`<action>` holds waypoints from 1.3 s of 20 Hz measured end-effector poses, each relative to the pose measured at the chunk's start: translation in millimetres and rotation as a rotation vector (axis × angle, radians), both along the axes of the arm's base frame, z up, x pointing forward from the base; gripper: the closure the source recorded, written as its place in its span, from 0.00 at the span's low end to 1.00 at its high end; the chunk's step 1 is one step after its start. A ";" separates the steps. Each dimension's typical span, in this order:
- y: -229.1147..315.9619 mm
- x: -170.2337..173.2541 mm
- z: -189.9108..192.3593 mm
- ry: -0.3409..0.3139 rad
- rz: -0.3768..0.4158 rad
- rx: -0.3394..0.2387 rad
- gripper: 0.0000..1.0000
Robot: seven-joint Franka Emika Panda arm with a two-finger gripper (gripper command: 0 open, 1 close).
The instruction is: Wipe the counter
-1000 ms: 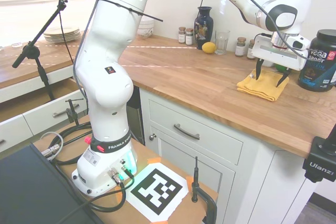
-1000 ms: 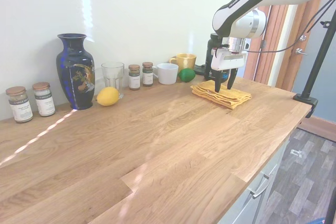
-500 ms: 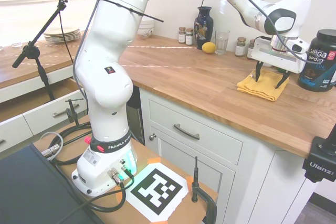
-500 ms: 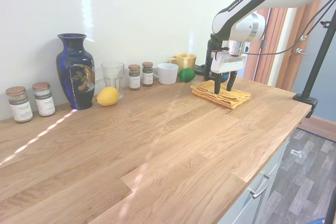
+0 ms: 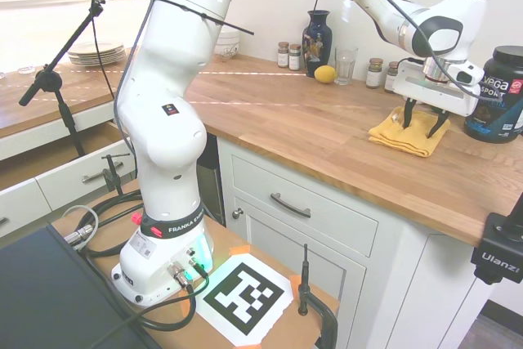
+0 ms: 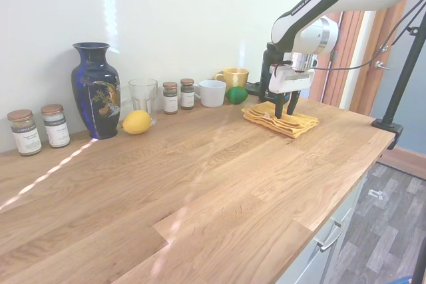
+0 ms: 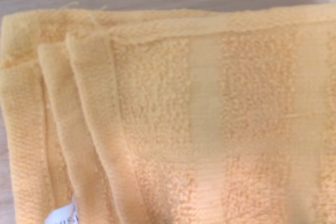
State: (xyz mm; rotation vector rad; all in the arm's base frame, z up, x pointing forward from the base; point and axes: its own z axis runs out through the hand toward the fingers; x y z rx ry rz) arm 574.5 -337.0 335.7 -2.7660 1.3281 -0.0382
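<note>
The long light-brown butcher-block wood counter (image 5: 327, 132) runs from the middle left of the first exterior view out to its right edge, above white cabinets with metal handles (image 5: 290, 204); in the second exterior view it fills the whole lower half (image 6: 200, 191). At the right of the first exterior view, a folded yellow terry towel (image 5: 409, 135) lies flat on the wood, and the white two-finger gripper (image 5: 425, 125) stands directly over it, its dark fingers (image 5: 407, 114) pointing down and spread wide apart, their tips at the cloth's top with nothing clamped between them. The second exterior view shows the same towel (image 6: 283, 119) at centre right with the gripper (image 6: 284, 110) above it, fingers parted. The wrist view is filled by the towel (image 7: 210, 119), its stacked folded edges at the left, with a strip of wood along the top. Just right of the towel in the first exterior view stands a black protein-powder tub (image 5: 500, 91). Along the back wall in the second exterior view sit a dark blue painted vase (image 6: 96, 90), a yellow lemon (image 6: 136, 122), a clear drinking glass (image 6: 142, 96), small spice jars (image 6: 171, 97), a white mug (image 6: 212, 93), a green lime (image 6: 237, 94) and a yellow mug (image 6: 233, 76).
</note>
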 end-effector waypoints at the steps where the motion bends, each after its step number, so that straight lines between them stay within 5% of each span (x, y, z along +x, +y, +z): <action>1: 0.2 0.1 -0.2 -0.002 0.001 0.002 1.00; 26: 18.1 2.0 -1.4 -0.024 0.027 0.017 1.00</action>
